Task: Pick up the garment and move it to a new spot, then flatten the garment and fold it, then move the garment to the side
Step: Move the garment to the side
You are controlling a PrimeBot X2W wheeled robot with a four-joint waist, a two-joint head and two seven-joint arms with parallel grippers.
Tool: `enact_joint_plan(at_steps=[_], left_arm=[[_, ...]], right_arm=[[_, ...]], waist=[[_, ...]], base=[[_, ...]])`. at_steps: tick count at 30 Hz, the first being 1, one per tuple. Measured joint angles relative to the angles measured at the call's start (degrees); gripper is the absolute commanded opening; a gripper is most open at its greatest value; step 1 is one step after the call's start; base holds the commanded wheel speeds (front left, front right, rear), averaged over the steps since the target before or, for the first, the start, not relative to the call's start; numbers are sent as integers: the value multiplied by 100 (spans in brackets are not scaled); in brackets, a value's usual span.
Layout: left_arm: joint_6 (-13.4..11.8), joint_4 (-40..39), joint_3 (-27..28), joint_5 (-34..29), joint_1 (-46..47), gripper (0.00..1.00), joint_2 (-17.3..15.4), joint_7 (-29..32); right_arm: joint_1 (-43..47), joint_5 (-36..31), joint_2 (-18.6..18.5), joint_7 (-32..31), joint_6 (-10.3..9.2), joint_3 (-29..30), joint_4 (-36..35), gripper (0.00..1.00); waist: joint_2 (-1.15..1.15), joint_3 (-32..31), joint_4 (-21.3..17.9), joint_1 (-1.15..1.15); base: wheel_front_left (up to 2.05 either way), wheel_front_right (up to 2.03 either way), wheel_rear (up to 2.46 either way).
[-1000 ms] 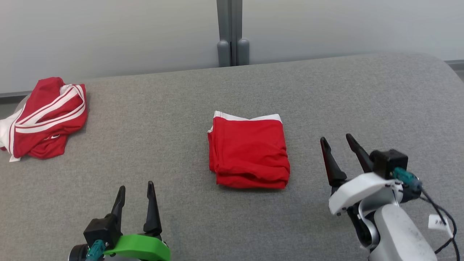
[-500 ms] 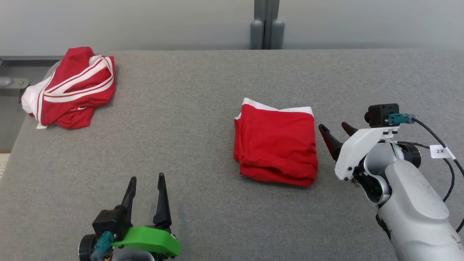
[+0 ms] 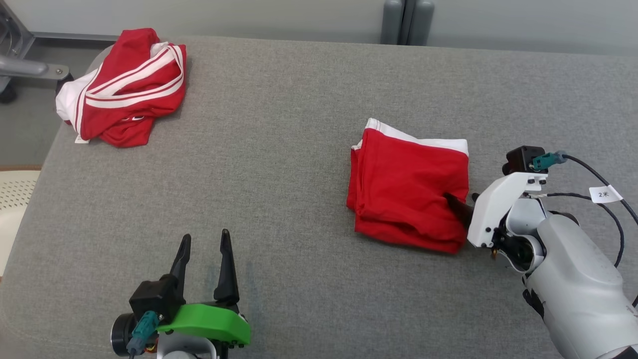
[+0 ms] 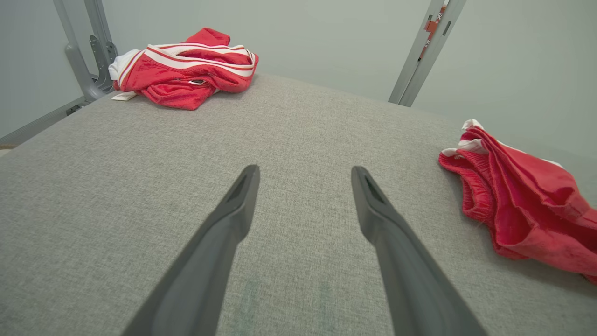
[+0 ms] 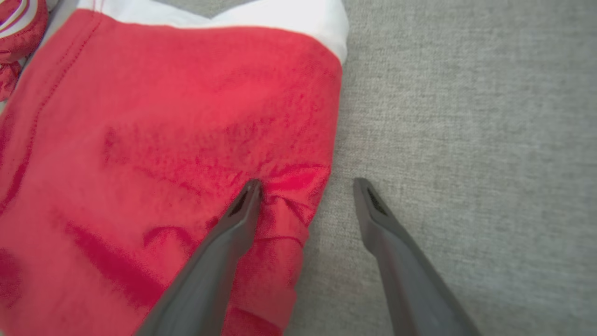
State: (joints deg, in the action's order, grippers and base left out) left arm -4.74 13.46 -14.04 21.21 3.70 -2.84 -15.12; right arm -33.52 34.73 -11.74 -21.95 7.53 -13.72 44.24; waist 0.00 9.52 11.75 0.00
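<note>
As jaws gape, right gripper (image 5: pixel 305 184) straddles garment (image 5: pixel 186 116) edge

Lab-like room; bare wall (image 3: pixel 249 15), grey padded table (image 3: pixel 279 149)

Left tool (image 3: pixel 206 234), right tool (image 5: pixel 307 182): jaws apart.

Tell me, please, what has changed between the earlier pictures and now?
The right gripper moved leftward to the right edge of the folded garment. Its open jaws now straddle that edge, one finger on the cloth, nothing gripped yet. The head camera turned too. The left gripper stayed open and idle; the folded garment and the crumpled garment lie unmoved.
</note>
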Motion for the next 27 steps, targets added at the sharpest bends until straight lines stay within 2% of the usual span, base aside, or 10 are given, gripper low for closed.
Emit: enact_joint_plan(at_steps=[1,2,3,8,14,20,27], left_arm=[[-5,-3,0,0,10,100,0,0],[-5,-5,-3,-1,23,100,0,0],[-9,-9,-10,-3,30,100,0,0],[-22,-32,-21,-66,55,100,-1,0],[5,-99,65,-220,169,100,0,0],[110,-113,37,-417,405,100,3,-1],[223,-90,-29,-653,675,100,-41,-1]], right_arm=[[-32,9,0,19,0,-15,38,47],[-74,32,3,37,0,-36,87,47],[-112,42,3,52,0,-63,124,0],[-244,83,-2,285,1,-233,191,0],[-553,96,-179,533,0,-483,83,0],[-720,126,-531,753,0,-541,48,0],[-812,187,-620,1203,0,-488,105,0]], waist=[[0,21,7,0],[0,46,12,0],[0,68,12,0],[0,132,-110,0],[0,205,-512,0],[0,318,-1167,0],[0,534,-2020,0]], base=[[0,0,0],[0,0,0],[0,0,0],[0,0,0],[0,0,0],[0,0,0],[0,0,0]])
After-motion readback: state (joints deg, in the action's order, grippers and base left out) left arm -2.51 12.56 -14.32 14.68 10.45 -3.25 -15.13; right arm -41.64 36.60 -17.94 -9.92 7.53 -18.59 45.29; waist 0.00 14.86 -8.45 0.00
